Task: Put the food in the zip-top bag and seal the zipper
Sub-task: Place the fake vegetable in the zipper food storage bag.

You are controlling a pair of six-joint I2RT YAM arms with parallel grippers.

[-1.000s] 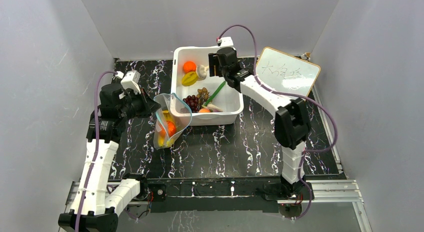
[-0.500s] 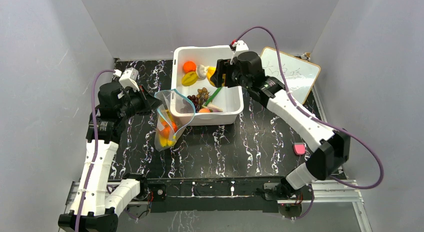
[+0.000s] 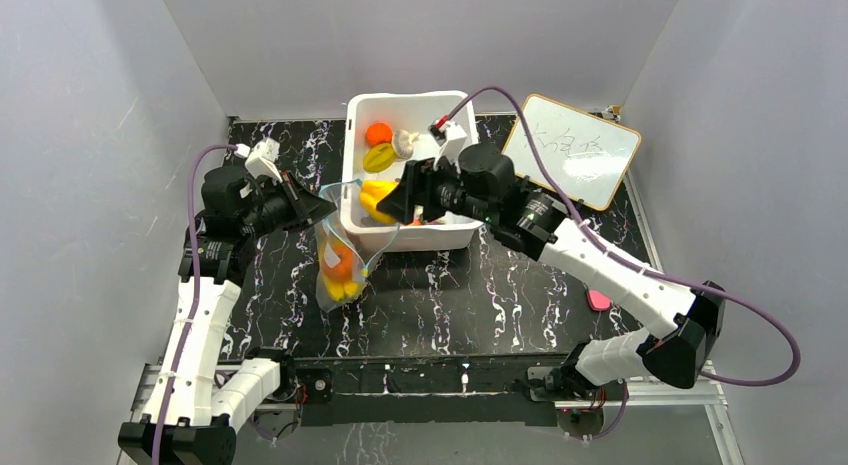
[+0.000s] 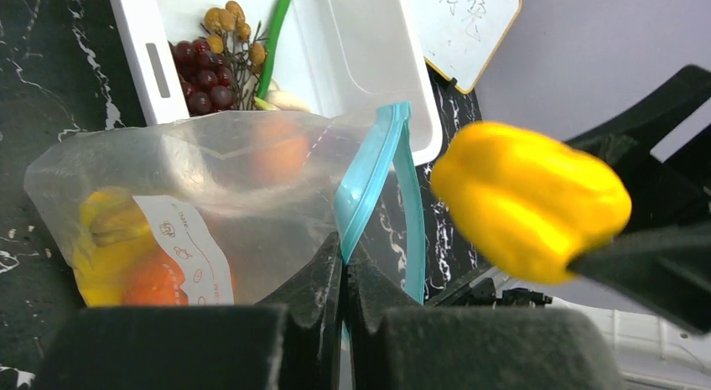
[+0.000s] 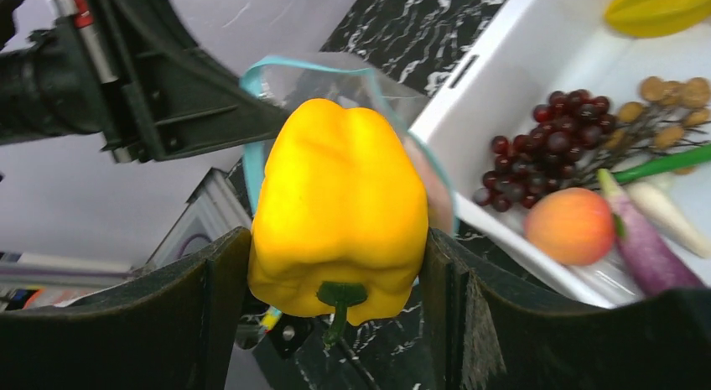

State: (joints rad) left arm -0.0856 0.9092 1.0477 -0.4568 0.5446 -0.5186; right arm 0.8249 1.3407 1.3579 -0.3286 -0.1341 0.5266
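Note:
My left gripper (image 3: 306,202) (image 4: 344,260) is shut on the teal-blue zipper (image 4: 369,176) of the clear zip-top bag (image 3: 340,250) (image 4: 218,172), holding its mouth open beside the white tub (image 3: 440,231). The bag holds an orange (image 3: 338,261) and yellow bananas (image 4: 105,231). My right gripper (image 3: 392,200) (image 5: 339,277) is shut on the yellow pepper (image 3: 375,195) (image 5: 339,210) (image 4: 528,201), holding it just right of the bag's mouth (image 5: 277,71). In the tub lie dark red grapes (image 5: 545,143) (image 4: 201,75), an orange (image 3: 378,134), white garlic (image 3: 404,141), a green pod (image 4: 277,33) and a peach (image 5: 570,225).
A yellow star fruit (image 3: 378,157) and a purple-white vegetable (image 5: 641,239) also lie in the tub. A small whiteboard (image 3: 572,150) leans at the back right. A pink object (image 3: 599,300) lies on the black marbled table (image 3: 470,295), partly under my right arm.
My right gripper lifted the yellow pepper out of the tub and carried it left and nearer, to the bag's mouth. My left gripper kept hold of the bag, which shifted slightly.

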